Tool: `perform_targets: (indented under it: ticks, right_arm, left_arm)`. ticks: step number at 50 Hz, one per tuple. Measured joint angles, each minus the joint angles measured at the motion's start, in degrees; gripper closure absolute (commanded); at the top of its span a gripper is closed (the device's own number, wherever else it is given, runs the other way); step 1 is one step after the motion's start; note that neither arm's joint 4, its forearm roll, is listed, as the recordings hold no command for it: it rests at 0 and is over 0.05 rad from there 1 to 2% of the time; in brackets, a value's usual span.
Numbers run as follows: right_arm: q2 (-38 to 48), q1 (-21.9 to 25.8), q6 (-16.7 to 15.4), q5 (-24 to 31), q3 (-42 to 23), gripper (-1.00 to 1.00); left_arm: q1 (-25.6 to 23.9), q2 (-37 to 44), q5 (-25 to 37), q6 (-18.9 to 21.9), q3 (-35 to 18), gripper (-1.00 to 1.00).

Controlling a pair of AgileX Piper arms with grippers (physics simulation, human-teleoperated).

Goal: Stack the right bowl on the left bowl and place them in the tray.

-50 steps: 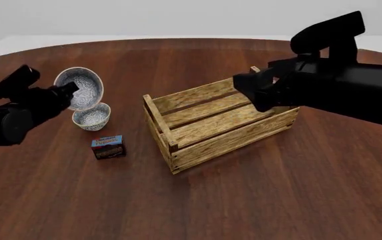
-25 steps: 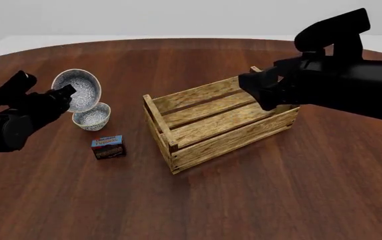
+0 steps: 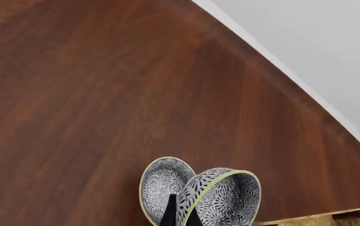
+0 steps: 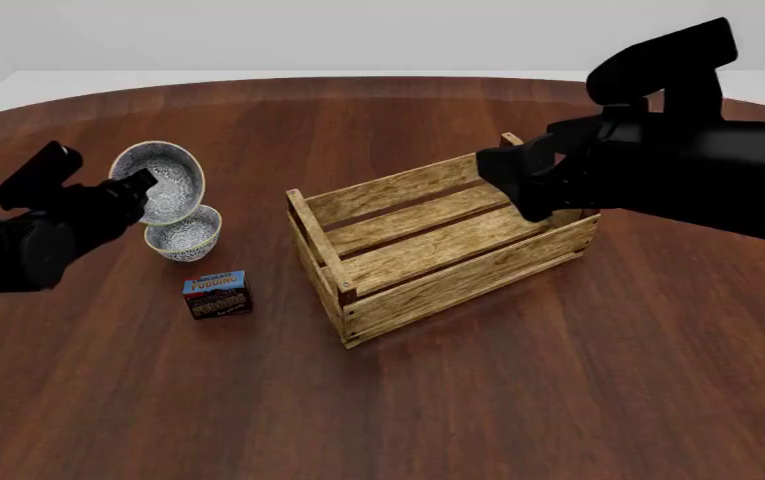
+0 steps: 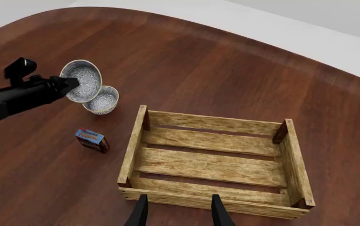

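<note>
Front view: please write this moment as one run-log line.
left pincer: shut on held bowl, tilted | other bowl: on table below | right pincer: open, over tray | tray: no bowls

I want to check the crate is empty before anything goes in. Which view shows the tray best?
The right wrist view: it looks down into the tray, showing all four walls and bare slats inside. The front view shows the tray too, but the right arm covers its far corner. The left wrist view catches only a sliver of it.

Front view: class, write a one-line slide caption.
Left gripper holds one bowl tilted above the other bowl; crate empty.
</note>
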Motion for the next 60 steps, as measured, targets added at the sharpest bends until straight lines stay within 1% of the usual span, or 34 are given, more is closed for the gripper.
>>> perform_targets:
  ticks: [9, 17, 37, 49, 50, 60]
  right_arm:
    - [0.2, 0.0, 0.0, -0.1, 0.0, -1.0]
    - [0.2, 0.0, -0.1, -0.2, 0.1, -1.0]
    - [-0.1, -0.1, -0.1, 0.0, 0.1, -1.0]
    - [-0.3, -0.1, -0.1, 0.1, 0.2, -1.0]
    - [-0.3, -0.1, -0.1, 0.1, 0.2, -1.0]
    - [-0.1, -0.1, -0.1, 0.0, 0.1, -1.0]
  left_arm:
    - [0.9, 3.8, 2.4, 0.9, -3.6, 1.0]
    - [1.0, 6.2, 4.0, 1.3, -5.8, 1.0]
    - [1.7, 11.3, 6.0, 2.1, -10.2, 1.0]
    - [1.8, 13.7, 6.5, 2.4, -11.6, 1.0]
    - [1.8, 13.8, 6.5, 2.4, -11.6, -1.0]
    - [1.6, 13.5, 6.7, 2.4, -11.5, -1.0]
